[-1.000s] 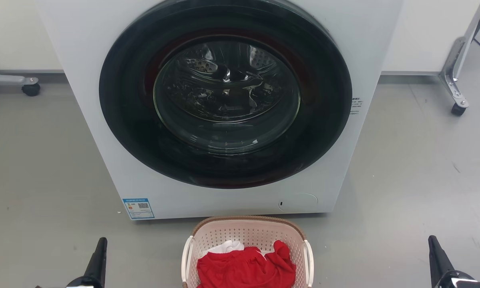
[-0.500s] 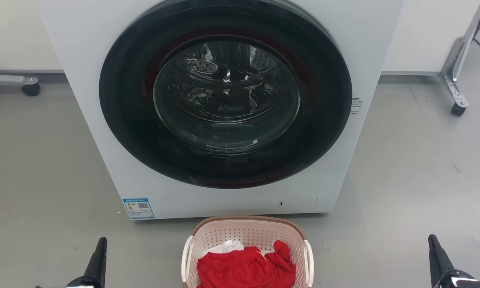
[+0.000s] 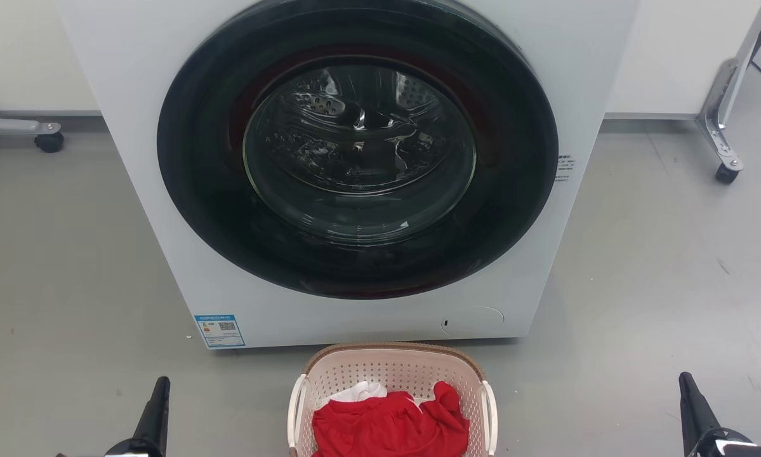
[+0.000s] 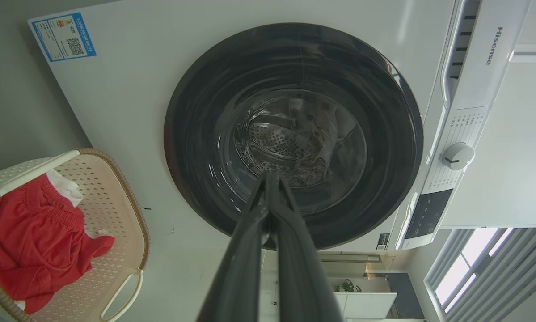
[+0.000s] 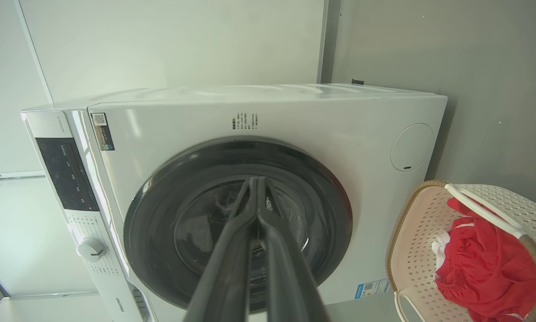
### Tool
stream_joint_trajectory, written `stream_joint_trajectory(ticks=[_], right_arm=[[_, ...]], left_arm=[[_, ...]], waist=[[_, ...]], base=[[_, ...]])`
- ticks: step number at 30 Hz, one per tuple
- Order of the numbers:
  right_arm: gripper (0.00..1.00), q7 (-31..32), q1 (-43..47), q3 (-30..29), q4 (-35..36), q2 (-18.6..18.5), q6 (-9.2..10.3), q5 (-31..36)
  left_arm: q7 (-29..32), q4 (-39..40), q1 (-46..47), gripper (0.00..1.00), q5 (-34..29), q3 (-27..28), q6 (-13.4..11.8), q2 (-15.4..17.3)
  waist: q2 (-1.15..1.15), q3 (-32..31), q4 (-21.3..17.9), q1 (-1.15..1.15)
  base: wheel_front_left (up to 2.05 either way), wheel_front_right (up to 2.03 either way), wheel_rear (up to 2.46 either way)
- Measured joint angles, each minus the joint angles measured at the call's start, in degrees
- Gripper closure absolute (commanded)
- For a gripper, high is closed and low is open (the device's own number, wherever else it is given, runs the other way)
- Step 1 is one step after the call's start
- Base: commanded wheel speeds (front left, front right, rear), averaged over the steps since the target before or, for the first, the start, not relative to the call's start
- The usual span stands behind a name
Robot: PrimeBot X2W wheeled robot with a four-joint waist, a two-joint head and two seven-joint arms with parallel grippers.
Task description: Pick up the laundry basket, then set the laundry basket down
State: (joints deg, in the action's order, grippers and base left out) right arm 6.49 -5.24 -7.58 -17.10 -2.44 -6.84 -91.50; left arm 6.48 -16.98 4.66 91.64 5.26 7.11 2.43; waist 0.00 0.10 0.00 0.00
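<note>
The laundry basket [image 3: 393,370] sits on the grey floor just in front of the washing machine, at the bottom centre of the head view. It is pale pink-beige with perforated walls, a brown rim and white side handles. A red garment [image 3: 390,428] and a bit of white cloth lie in it. My left gripper [image 3: 162,383] hangs shut well to the basket's left, apart from it. Far off to the basket's right, my right gripper [image 3: 684,379] is also shut and holds nothing. The left wrist view has the basket [image 4: 104,197] at its left and that gripper's [image 4: 271,175] fingertips pressed together. In the right wrist view the basket [image 5: 417,232] is at the right, the gripper [image 5: 255,180] likewise closed.
A white front-loading washing machine [image 3: 164,190] with a shut dark round door [image 3: 358,149] stands right behind the basket. Metal frame legs on castors stand at the far left [image 3: 49,141] and far right [image 3: 727,172]. Bare grey floor lies on both sides of the basket.
</note>
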Motion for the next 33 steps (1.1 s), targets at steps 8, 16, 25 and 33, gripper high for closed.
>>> stream_joint_trajectory(ticks=[8, 16, 25, 33], right_arm=[[1.00, 0.0, 0.0, 0.0, 0.0, 0.0, 0.00, 0.0], [1.00, 0.0, 0.0, 0.0, 0.0, 0.0, 0.00, 0.0], [1.00, 0.0, 0.0, 0.0, 0.0, 0.0, 0.00, 0.0], [1.00, 0.0, 0.0, 0.0, 0.0, 0.0, 0.00, 0.0]], left_arm=[[0.0, 0.0, 0.0, 1.00, 0.0, 0.0, 0.0, 0.0], [0.0, 0.0, 0.0, 1.00, 0.0, 0.0, 0.0, 0.0], [0.0, 0.0, 0.0, 1.00, 0.0, 0.0, 0.0, 0.0], [0.0, 0.0, 0.0, 1.00, 0.0, 0.0, 0.0, 0.0]], waist=[[0.00, 0.0, 0.0, 0.00], [0.00, 0.0, 0.0, 0.00], [0.00, 0.0, 0.0, 0.00], [0.00, 0.0, 0.0, 0.00]], base=[[0.00, 0.00, 0.00], [0.00, 0.00, 0.00], [0.00, 0.00, 0.00], [0.00, 0.00, 0.00]])
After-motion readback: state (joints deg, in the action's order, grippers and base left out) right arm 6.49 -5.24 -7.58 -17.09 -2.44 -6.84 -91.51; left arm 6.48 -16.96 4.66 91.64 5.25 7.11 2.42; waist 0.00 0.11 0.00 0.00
